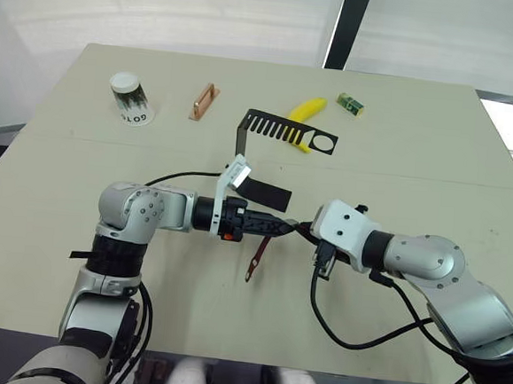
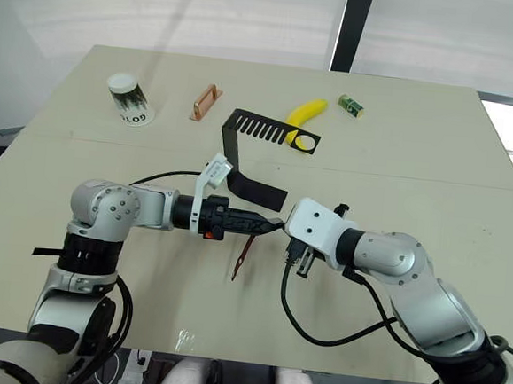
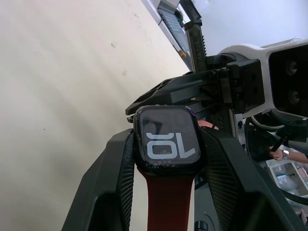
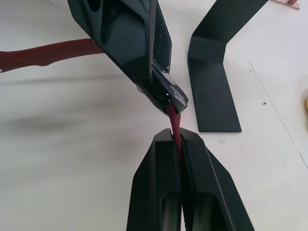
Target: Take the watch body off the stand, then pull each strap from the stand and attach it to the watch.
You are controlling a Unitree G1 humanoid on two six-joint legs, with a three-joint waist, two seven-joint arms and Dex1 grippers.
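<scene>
Jaws on both arms are clamping tight, meeting well above the surface [image 1: 471, 173] near its middle. The left gripper [image 3: 166, 159] is gripping the watch [image 3: 167, 139] by its sides, screen facing its wrist camera, with one strap [image 1: 254, 261] already fitted and dangling down toward the surface. The right gripper [image 4: 177, 139] is pinching the second strap [image 4: 173, 120] flat between nearly closed fingers, its free end touching the edge of the watch.

So the last step looks to be in hand: the second strap is going into its slot. I would judge the next move calls for a straight, steady slide along the slot while the left arm is keeping the case from twisting; a skewed push would likely jam it.

Just behind the grippers, the stand [image 1: 243, 138] is sitting bare, its comb arm and ring pointing right. Farther back are lying a copper handle [image 1: 203, 101], a cup [image 1: 131, 97], a banana [image 1: 306, 111] and a green box [image 1: 350, 103].
</scene>
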